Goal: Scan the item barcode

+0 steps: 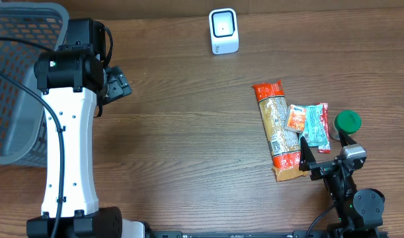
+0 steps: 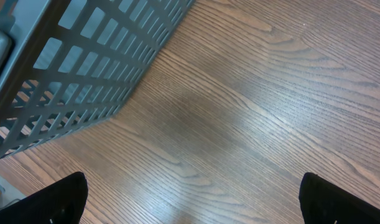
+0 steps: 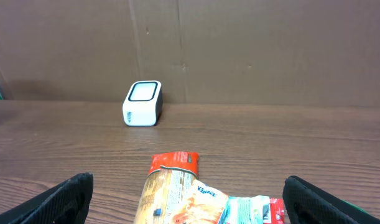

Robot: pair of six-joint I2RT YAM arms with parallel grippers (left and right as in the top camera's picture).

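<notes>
The white barcode scanner (image 1: 223, 31) stands at the back of the table, its dark window visible in the right wrist view (image 3: 142, 103). A long orange pasta bag (image 1: 278, 129) lies at the right, with a small Kleenex pack (image 1: 297, 119) and a teal-and-red packet (image 1: 315, 123) resting on and beside it. My right gripper (image 1: 326, 147) hovers open just in front of these items, and the bag (image 3: 171, 186) lies below its fingers without being held. My left gripper (image 1: 118, 84) is open over bare wood next to the basket, holding nothing (image 2: 191, 208).
A grey mesh basket (image 1: 16, 79) fills the far left corner, and its wall (image 2: 84, 62) is close to the left gripper. A green round lid (image 1: 348, 121) sits to the right of the packets. A brown wall (image 3: 239, 50) rises behind the scanner.
</notes>
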